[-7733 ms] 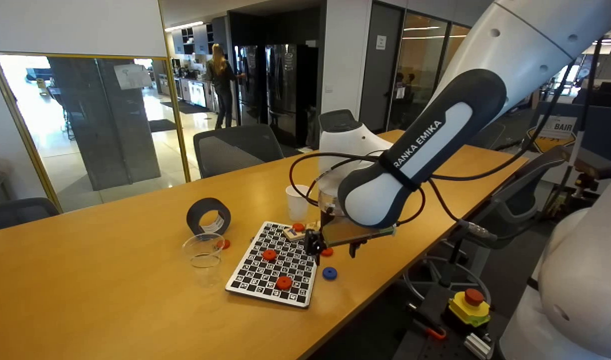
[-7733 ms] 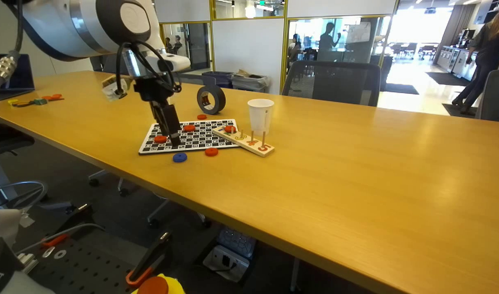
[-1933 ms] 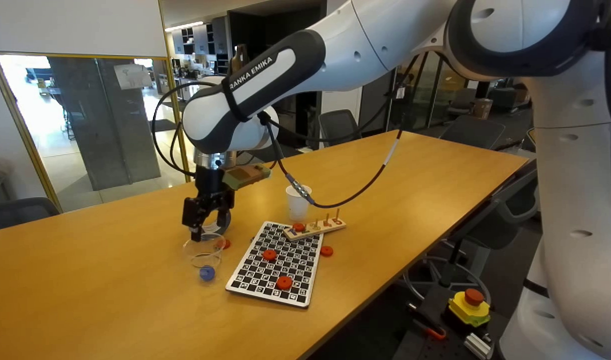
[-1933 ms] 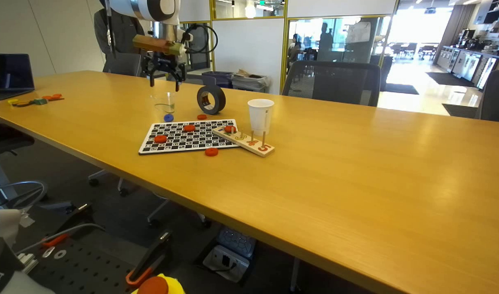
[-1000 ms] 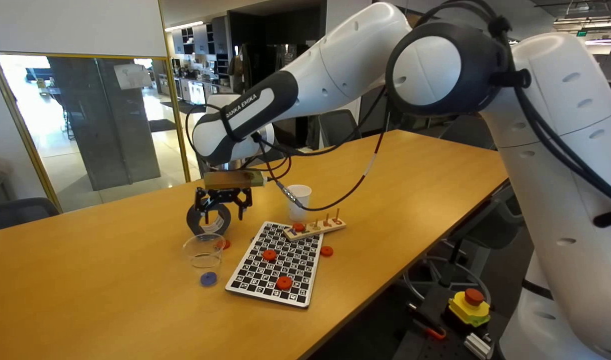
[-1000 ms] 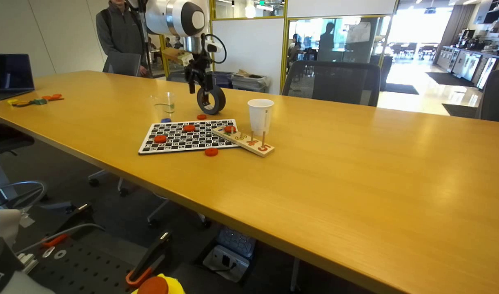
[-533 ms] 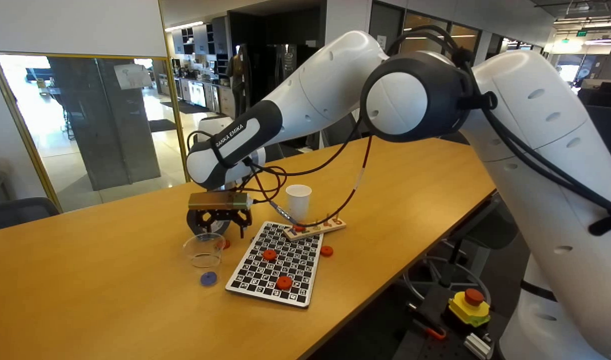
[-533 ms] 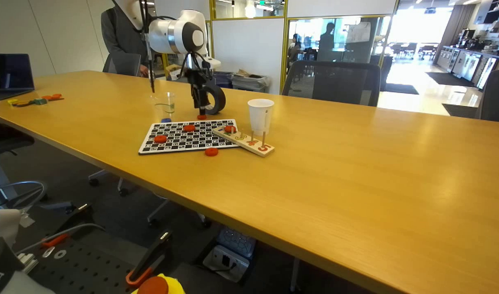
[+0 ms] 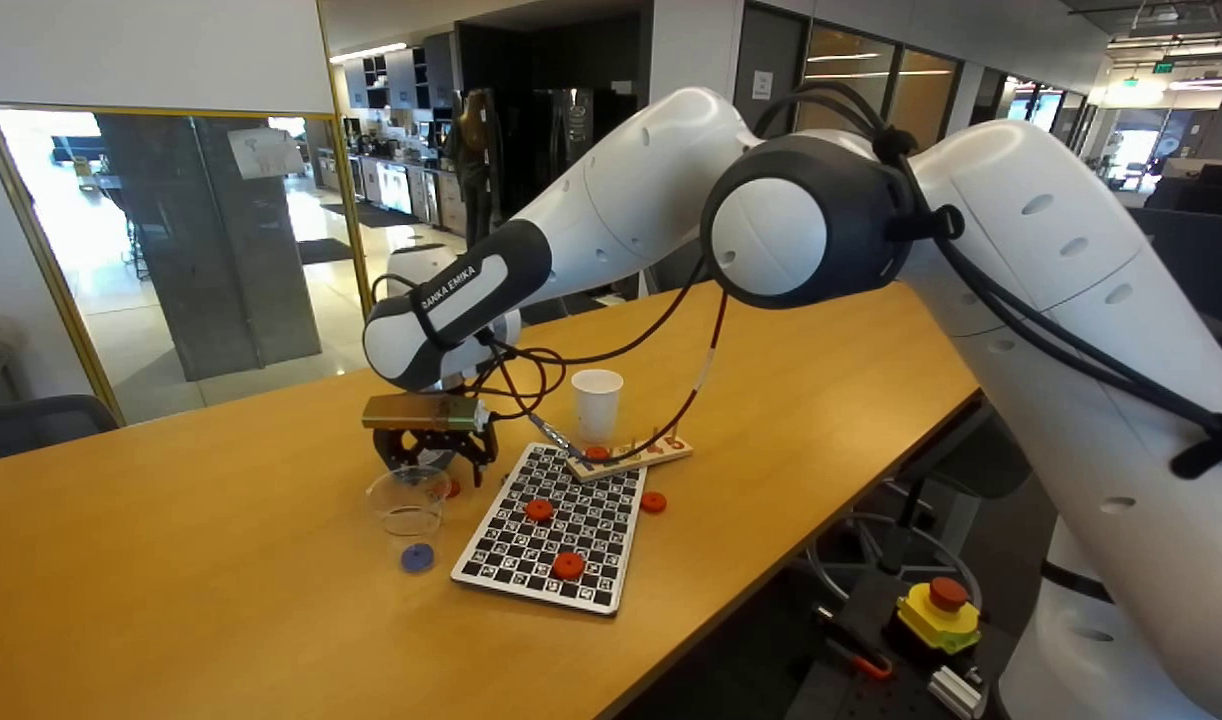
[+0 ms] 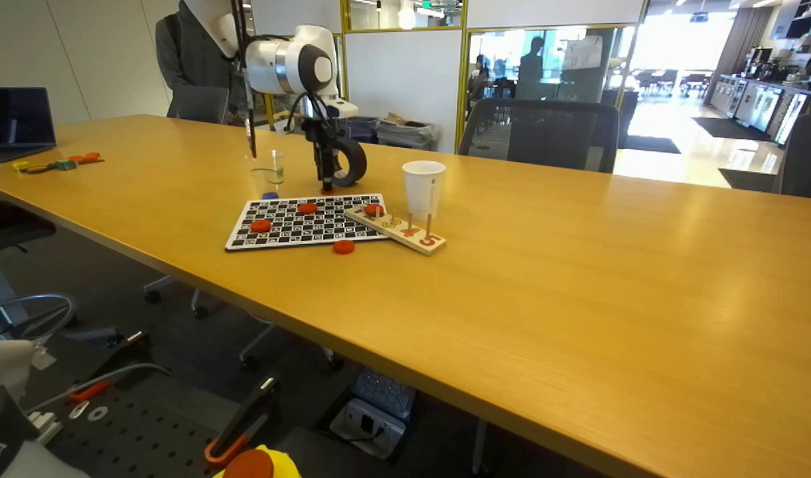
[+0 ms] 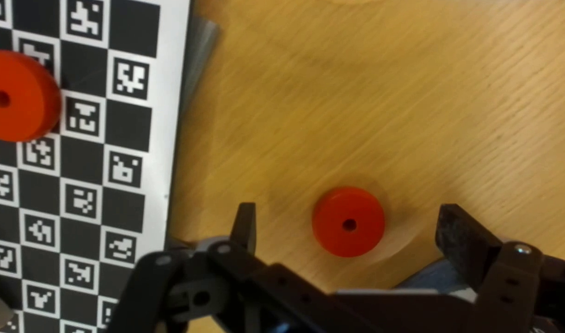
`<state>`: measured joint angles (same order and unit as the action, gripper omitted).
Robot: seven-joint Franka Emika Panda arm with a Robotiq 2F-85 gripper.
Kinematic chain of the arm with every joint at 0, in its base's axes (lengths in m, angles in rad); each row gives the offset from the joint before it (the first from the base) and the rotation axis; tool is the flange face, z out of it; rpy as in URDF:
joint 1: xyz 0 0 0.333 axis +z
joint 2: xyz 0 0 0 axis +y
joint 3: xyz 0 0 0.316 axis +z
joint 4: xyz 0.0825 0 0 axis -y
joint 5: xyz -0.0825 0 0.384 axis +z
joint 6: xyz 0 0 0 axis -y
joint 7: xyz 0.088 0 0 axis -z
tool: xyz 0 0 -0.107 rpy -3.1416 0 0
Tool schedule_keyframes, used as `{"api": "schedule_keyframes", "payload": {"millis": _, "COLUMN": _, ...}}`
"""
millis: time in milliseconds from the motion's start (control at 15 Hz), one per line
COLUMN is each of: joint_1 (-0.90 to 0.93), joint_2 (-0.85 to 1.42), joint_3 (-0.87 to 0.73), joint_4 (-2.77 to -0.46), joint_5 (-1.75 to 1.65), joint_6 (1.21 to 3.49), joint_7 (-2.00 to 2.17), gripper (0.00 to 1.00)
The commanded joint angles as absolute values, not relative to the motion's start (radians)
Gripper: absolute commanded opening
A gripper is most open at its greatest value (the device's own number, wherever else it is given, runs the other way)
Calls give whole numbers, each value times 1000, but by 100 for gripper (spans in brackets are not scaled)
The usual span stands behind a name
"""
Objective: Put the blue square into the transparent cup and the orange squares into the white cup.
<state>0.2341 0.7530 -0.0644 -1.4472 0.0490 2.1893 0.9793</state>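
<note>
"Blue disc (image 9: 417, 558) first — where is it?"

"Lying flat at the bottom of the clear cup (image 9: 407, 516). In both exterior views its colour shows through the plastic."

"And the claw (image 11: 346, 211)?"

"Released. Its two fingers (image 11: 245, 226) stand wide apart, low over the table (image 9: 221, 620), on opposite sides of an orange disc (image 11: 340, 212). In the wrist view bare wood shows between that disc and each finger — so they're apart."

"What's around that spot?"

"A roll of tape (image 10: 357, 162) stands on its edge, just beside the claw. Toward the other finger lies the checkered board (image 9: 531, 550), and the clear cup is near."

"Any other orange discs?"

"Four more. Two discs (image 9: 568, 566) lie on the checkered board, apart from each other. One disc (image 10: 372, 208) sits on the wooden peg strip (image 10: 405, 234), one end of which overlaps that board. The last disc (image 9: 653, 502) lies on the table, just beside the board's edge."

"Where's the white cup (image 10: 423, 189)?"

"Upright on the table, just beside the peg strip. Its walls hide the inside."

"Anyone about?"

"One person in dark clothes (image 10: 196, 60) stands beyond the table, head out of the frame."
</note>
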Motion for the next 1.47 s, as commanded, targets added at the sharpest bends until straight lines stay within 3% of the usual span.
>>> {"api": "schedule_keyframes", "payload": {"millis": 0, "joint_1": 223, "joint_2": 788, "joint_3": -57, "joint_4": -1382, "joint_5": 43, "joint_6": 2168, "joint_7": 979, "gripper": 100}}
{"api": "schedule_keyframes", "payload": {"millis": 600, "joint_1": 210, "joint_2": 814, "joint_3": -54, "joint_4": -1356, "joint_5": 45, "joint_6": 2166, "joint_7": 960, "gripper": 100}}
{"api": "schedule_keyframes", "payload": {"millis": 667, "joint_1": 212, "joint_2": 813, "joint_3": -55, "joint_4": -1358, "joint_5": 39, "joint_6": 2170, "joint_7": 954, "gripper": 97}}
{"api": "schedule_keyframes", "payload": {"millis": 733, "joint_1": 213, "joint_2": 812, "joint_3": -55, "joint_4": -1360, "joint_5": 37, "joint_6": 2166, "joint_7": 948, "gripper": 73}}
{"api": "schedule_keyframes", "payload": {"millis": 867, "joint_1": 213, "joint_2": 811, "joint_3": -54, "joint_4": -1360, "joint_5": 37, "joint_6": 2160, "joint_7": 934, "gripper": 71}}
{"api": "schedule_keyframes", "payload": {"millis": 1333, "joint_1": 218, "joint_2": 792, "joint_3": -57, "joint_4": -1355, "joint_5": 25, "joint_6": 2107, "joint_7": 893, "gripper": 18}}
{"api": "schedule_keyframes", "payload": {"millis": 1400, "joint_1": 218, "joint_2": 783, "joint_3": -61, "joint_4": -1359, "joint_5": 22, "joint_6": 2099, "joint_7": 893, "gripper": 20}}
